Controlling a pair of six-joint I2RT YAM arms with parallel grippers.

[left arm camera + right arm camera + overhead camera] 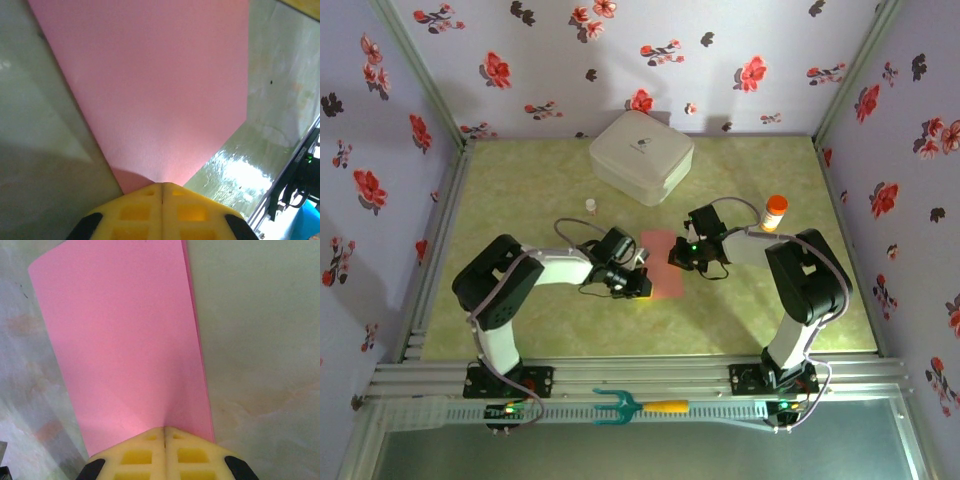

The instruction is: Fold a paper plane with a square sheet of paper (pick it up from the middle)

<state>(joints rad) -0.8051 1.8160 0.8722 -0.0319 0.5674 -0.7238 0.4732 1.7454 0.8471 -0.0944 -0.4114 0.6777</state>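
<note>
Progress: early. Sheet (pixel 663 262) was no longer a flat square. In the top view it read as a narrow pink rectangle, and my right wrist camera showed two layers stacked along its right-hand edge, so I judged the first half-fold done. No nose corners were turned in, and there was no centre ridge and no dart shape. The remaining folds were all left to do.

Left gripper (pixel 162 185): fingers together, no gap at the seam. The sheet's near end narrowed straight into the tips, with a shadow just under them. I judged them to be pressing on the paper's edge and sliding along it, not pinching it.

Right gripper (pixel 164 429): fingers likewise together. The paper lay flat where it ran under the tips, which I took as holding it down on the table.

Position: the sheet lay on the table (pixel 520 200) mid-field, between my two grippers. The left gripper was at its near-left end and the right gripper at its far-right side. Its far corner curled up a little in the right wrist view.
</note>
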